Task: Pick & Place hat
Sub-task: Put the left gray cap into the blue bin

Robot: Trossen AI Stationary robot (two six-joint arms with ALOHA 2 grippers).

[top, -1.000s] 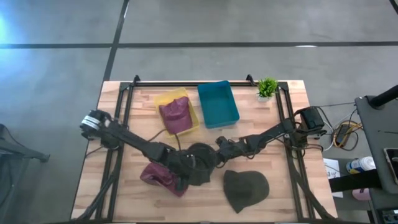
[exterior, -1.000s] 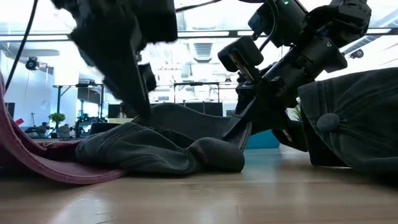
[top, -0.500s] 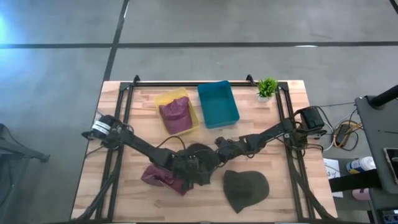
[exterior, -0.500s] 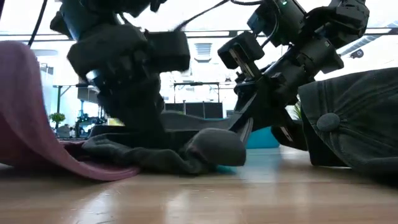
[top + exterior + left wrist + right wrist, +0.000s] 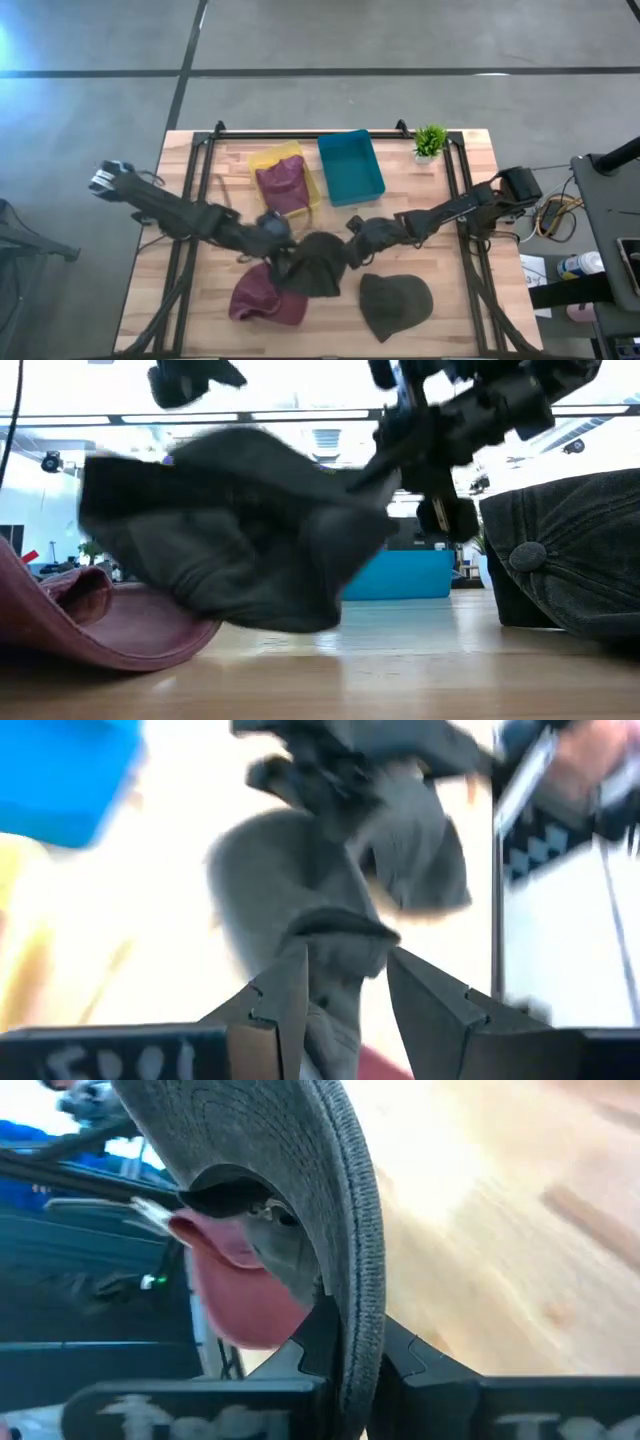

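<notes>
A dark grey cap (image 5: 316, 264) hangs in the air between my two grippers; the low view shows it (image 5: 230, 530) clear of the table. My left gripper (image 5: 283, 250) is part open above it and my right gripper (image 5: 350, 245) is shut on its right side. A maroon hat (image 5: 265, 300) lies on the table below the left gripper. A dark green hat (image 5: 395, 305) lies by the near edge. Another maroon hat (image 5: 283, 182) sits in the yellow bin (image 5: 262, 160). My left gripper (image 5: 345, 990) holds nothing between its two fingers, coming from the table's left. The cap is lifted clear and stretches away toward the other arm. My right gripper (image 5: 352, 1360) pinches the cap's stitched brim (image 5: 362, 1305) at its edge between its two fingers, coming from the table's right. The brim stands on edge in the hold, and the cap is clear of the table.
A blue bin (image 5: 350, 167) stands beside the yellow one at the far side. A small potted plant (image 5: 430, 140) is at the far right corner. Black rails (image 5: 195, 200) run along both sides. Bare wood (image 5: 420, 200) shows to the right of the bins.
Both grippers have risen, and the right one has carried the dark grey cap from resting on the table to hanging clear above it. My left gripper has moved up and a little toward the far edge. The maroon hat, raised beside it half a second ago, now lies flat on the table.
</notes>
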